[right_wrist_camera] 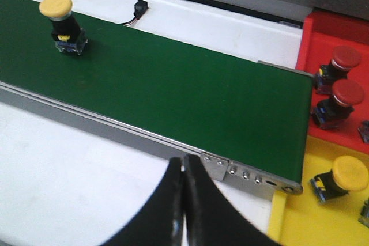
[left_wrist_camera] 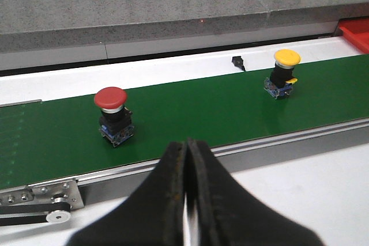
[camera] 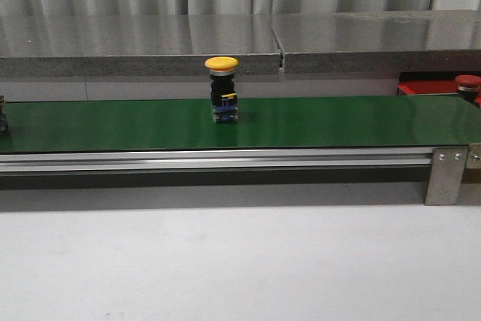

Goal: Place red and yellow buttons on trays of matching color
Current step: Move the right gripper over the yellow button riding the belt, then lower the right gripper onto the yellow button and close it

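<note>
A yellow-capped button [camera: 222,89] [left_wrist_camera: 284,72] [right_wrist_camera: 60,21] stands upright on the green belt [camera: 338,122]. A red-capped button [left_wrist_camera: 112,114] stands further back along the belt. The red tray [right_wrist_camera: 323,38] [camera: 421,88] past the belt's end holds two red buttons [right_wrist_camera: 341,64] [right_wrist_camera: 340,102]. The yellow tray [right_wrist_camera: 305,211] beside it holds a yellow button [right_wrist_camera: 345,178]. My left gripper [left_wrist_camera: 187,145] is shut and empty, over the white table in front of the belt. My right gripper [right_wrist_camera: 184,162] is shut and empty near the belt's end bracket.
A grey ledge [camera: 240,43] runs behind the belt. A metal rail and bracket [camera: 445,174] edge the belt's front. A small black sensor [right_wrist_camera: 139,8] sits on the white strip behind the belt. White table [camera: 225,261] lies in front.
</note>
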### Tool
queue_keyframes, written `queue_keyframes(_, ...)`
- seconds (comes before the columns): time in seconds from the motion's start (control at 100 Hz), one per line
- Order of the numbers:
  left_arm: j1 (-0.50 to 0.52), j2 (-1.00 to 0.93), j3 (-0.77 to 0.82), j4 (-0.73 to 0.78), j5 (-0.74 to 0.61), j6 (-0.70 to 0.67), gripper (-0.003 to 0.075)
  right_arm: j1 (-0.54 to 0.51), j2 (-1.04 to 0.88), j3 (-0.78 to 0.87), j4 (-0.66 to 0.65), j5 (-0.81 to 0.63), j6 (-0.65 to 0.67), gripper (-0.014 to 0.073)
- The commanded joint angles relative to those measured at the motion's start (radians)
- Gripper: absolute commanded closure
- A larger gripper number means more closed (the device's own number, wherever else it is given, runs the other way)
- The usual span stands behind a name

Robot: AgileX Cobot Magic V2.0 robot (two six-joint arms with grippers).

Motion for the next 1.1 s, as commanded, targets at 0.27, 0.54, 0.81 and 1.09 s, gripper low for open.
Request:
queue_keyframes(0.27, -0.008, 0.006, -0.024, -0.008, -0.067, -0.011, 0.0739, 0.072, 0.338, -0.26, 0.057, -0.02, -0.008, 0.0206)
queue_keyframes(0.54, -0.008, 0.006, -0.024, -0.008, -0.067, -0.011, 0.0739, 0.118, 0.554, -0.491, 0.077, 0.195, -0.008, 0.0034)
queue_keyframes(0.81, -0.008, 0.006, -0.024, -0.008, -0.067, -0.011, 0.0739, 0.163, 0.724, -0.703, 0.077, 0.277, -0.008, 0.0034)
queue_keyframes(1.09, -0.008, 0.006, -0.024, -0.008, -0.067, -0.011, 0.0739, 0.196, 0.875, -0.862, 0.075, 0.308, 0.024, 0.0034)
